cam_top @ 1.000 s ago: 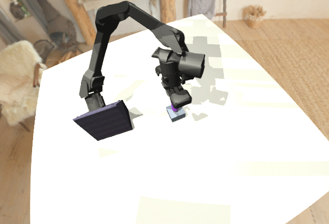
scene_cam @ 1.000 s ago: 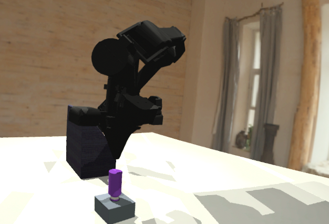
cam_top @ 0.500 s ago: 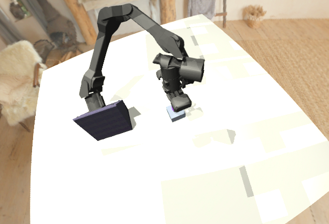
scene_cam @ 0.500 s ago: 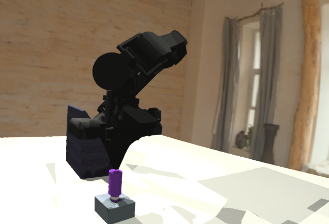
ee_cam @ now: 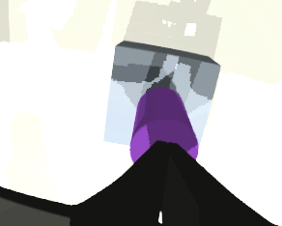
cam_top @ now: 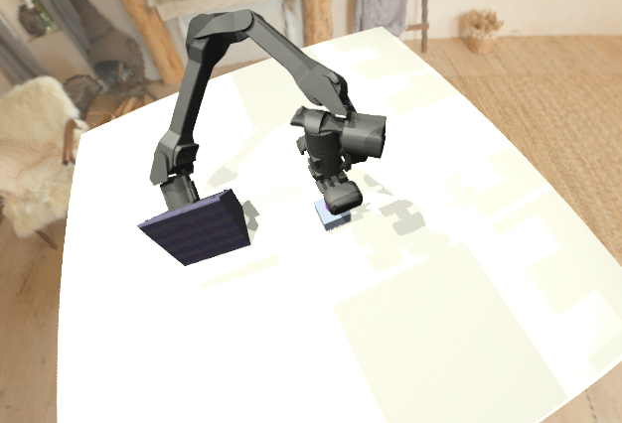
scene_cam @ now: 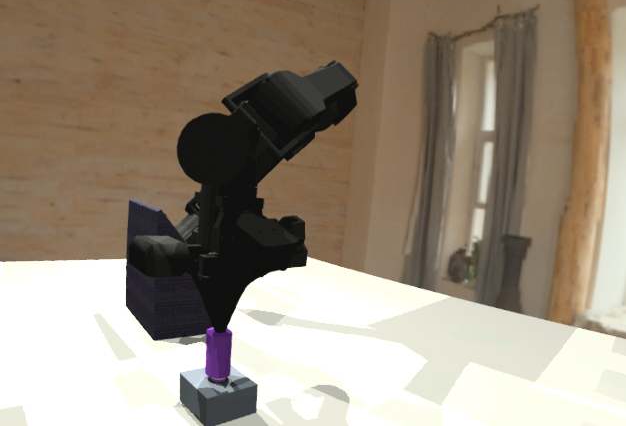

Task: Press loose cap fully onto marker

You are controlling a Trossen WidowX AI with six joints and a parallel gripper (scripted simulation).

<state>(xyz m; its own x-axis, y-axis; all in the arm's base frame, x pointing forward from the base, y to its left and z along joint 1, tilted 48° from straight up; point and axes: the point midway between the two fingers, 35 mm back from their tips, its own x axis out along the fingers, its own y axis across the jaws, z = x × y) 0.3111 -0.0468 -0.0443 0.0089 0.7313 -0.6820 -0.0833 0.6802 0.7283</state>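
Observation:
A purple cap (scene_cam: 218,355) (ee_cam: 162,123) sits upright on the marker in the grey holder block (scene_cam: 218,397) (ee_cam: 123,113) (cam_top: 335,221). The marker's body is hidden under the cap. A sliver of purple (cam_top: 326,206) shows under the fingers in the top view. My gripper (scene_cam: 218,328) (ee_cam: 164,152) (cam_top: 343,201) is shut, with nothing between the fingers. Its closed fingertips rest on the top of the cap, straight above the block.
A dark purple wedge-shaped block (cam_top: 198,227) (scene_cam: 156,289) stands at the arm's base, left of the holder. The white table (cam_top: 250,338) ends at the right, with wood floor beyond. A fur-covered chair (cam_top: 30,147) stands off the table's left side.

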